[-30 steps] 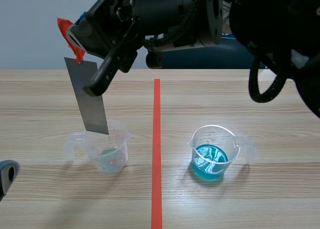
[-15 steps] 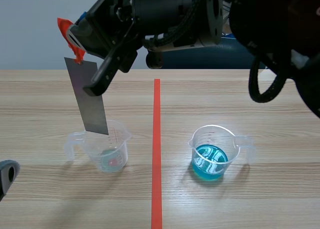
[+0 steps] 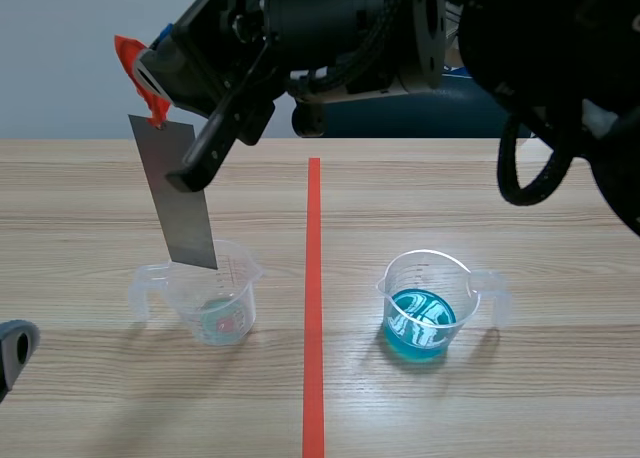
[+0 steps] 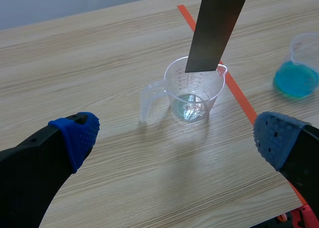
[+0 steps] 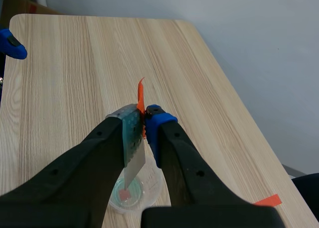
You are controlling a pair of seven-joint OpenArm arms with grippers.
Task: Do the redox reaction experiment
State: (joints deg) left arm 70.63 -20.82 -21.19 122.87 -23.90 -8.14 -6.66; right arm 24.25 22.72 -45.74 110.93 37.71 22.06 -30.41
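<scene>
- The metal strip (image 3: 185,218) is hung from an orange-red tag pinched between the fingers of the right gripper (image 5: 142,123); the arm is raised across the top of the scene view.
- The strip is hung tilted over the mouth of the clear cup (image 3: 215,298), left of the tape line (image 3: 313,278). Its lower edge is seen at about rim height; whether it dips inside cannot be told, but the liquid is not reached.
- The orange-red tag (image 3: 135,68) is seen above the strip's top end; how it is fixed cannot be made out.
- A shallow pool of clear liquid is held in the clear cup, with a small reddish patch (image 5: 123,194) at the bottom that cannot be made out.
- The blue-liquid cup (image 3: 425,303) is stood on the tabletop (image 3: 500,198) right of the tape line, well apart from the clear cup; in the left wrist view it is cut off at the edge.
- The left gripper (image 4: 175,134) is held spread wide and empty, low over the tabletop with the clear cup ahead of it; in the scene view only a sliver of it is shown.
</scene>
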